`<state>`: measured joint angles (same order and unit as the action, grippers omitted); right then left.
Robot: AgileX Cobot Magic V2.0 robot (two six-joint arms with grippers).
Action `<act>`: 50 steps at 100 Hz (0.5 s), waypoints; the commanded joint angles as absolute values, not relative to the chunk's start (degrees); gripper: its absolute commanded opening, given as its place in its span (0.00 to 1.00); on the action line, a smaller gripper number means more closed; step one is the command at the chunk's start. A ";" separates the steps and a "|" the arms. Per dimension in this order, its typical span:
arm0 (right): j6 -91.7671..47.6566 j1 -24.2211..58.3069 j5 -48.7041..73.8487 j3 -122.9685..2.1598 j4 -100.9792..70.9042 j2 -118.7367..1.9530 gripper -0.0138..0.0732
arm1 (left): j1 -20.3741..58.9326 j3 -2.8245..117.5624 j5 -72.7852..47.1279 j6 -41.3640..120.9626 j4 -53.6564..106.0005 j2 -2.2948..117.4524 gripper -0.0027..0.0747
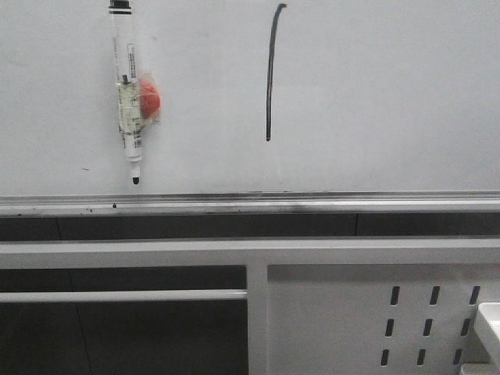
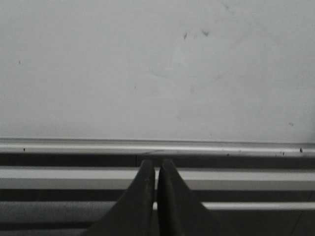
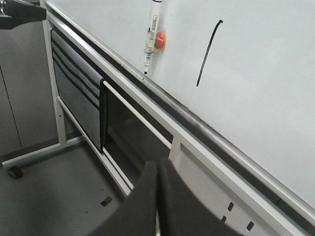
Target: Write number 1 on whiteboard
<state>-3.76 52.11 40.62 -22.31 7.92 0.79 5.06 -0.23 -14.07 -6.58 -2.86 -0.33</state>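
I'm seeing both the left gripper (image 2: 156, 169) and right gripper (image 3: 157, 169) pressed together, empty, hanging below the whiteboard (image 1: 375, 94); the upright number 1 (image 1: 270, 74) is standing finished above them.

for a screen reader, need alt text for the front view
A whiteboard bears a black number 1 near its centre. Left of it a marker hangs tip down, stuck on by a red magnet. A silver rail and a white frame lie below.
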 commanded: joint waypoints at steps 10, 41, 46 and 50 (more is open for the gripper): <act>-3.67 51.80 36.31 -23.59 8.34 1.04 0.08 | 5.01 -2.33 -16.19 -2.00 0.00 -1.59 0.01; -3.67 51.80 36.31 -23.59 8.34 1.04 0.08 | 5.01 -2.33 -16.19 0.00 1.80 -1.59 0.01; -3.67 51.80 36.31 -23.59 8.34 1.04 0.08 | 5.01 -2.33 -16.19 0.00 1.50 -1.59 0.01; -3.67 51.80 36.31 -23.59 8.34 1.04 0.08 | 5.01 -2.33 -16.19 0.00 1.05 -1.59 0.01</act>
<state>-3.76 52.11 40.62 -22.31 7.92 0.79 5.06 -0.23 -19.31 0.00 0.88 -0.33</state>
